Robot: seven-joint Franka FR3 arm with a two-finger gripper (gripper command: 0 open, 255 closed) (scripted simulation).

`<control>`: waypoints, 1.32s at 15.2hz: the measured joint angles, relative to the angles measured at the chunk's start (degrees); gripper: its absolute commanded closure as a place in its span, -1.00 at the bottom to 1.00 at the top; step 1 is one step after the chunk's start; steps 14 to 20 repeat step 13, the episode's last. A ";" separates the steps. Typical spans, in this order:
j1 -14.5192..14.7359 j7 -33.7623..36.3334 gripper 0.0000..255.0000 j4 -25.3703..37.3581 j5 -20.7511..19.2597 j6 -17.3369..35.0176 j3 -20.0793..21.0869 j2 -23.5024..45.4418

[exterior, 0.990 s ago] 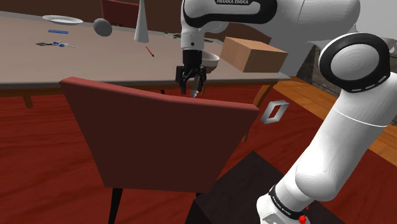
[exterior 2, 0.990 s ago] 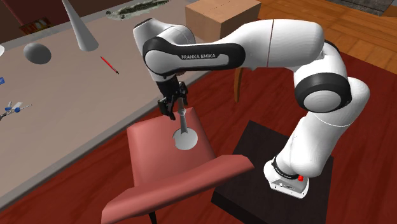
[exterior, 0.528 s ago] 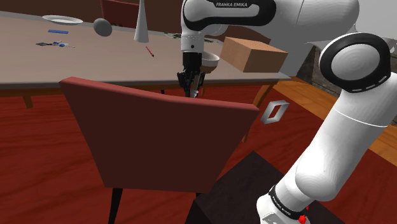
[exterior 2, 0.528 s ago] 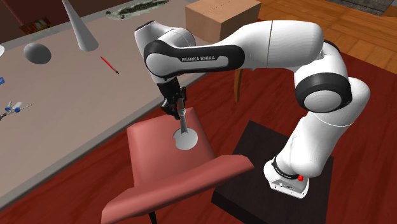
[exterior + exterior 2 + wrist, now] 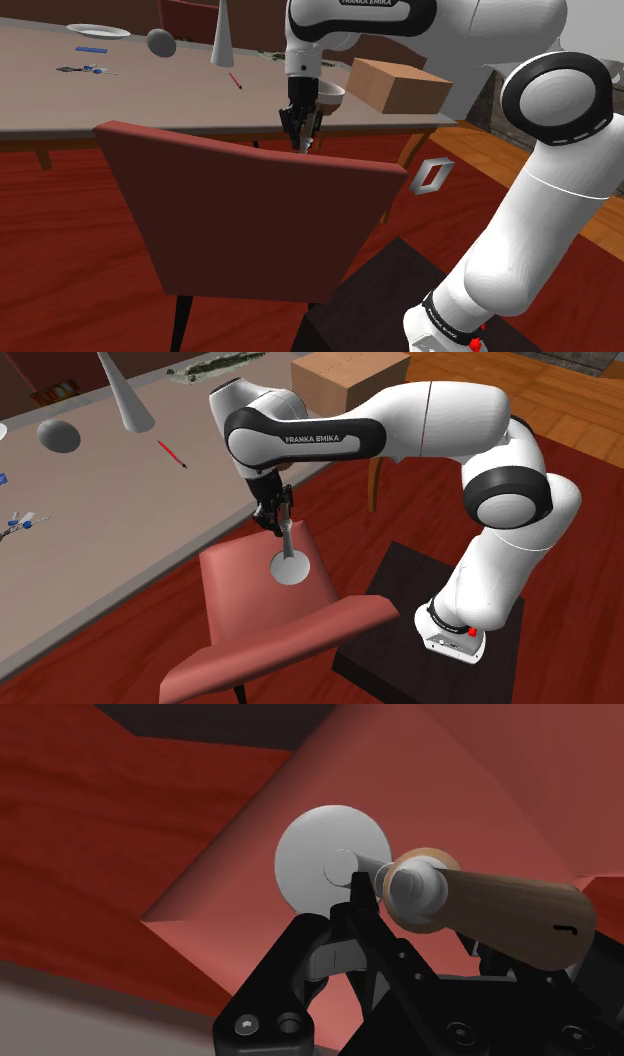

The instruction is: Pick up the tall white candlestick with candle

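White and round, the foot of the candlestick sits on the red chair seat, right below the gripper. Your gripper is pinched shut beside the thin stem, high up, next to the brown candle. Be careful: the stem looks thin and smooth, so I think it could slip or swing when you lift. The wide foot sits far under the fingers. Once you hold it, go straight up, slowly. The table edge is close beside the gripper, so a sideways move could bump it.
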 measured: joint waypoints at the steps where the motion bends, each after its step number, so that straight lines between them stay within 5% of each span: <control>1: 0.04 0.20 1.00 0.77 0.04 -0.70 0.04 0.03; 13: 0.03 1.62 1.00 11.51 0.14 -9.90 0.08 1.50; 20: 0.03 1.62 1.00 11.51 0.14 -9.90 0.08 1.50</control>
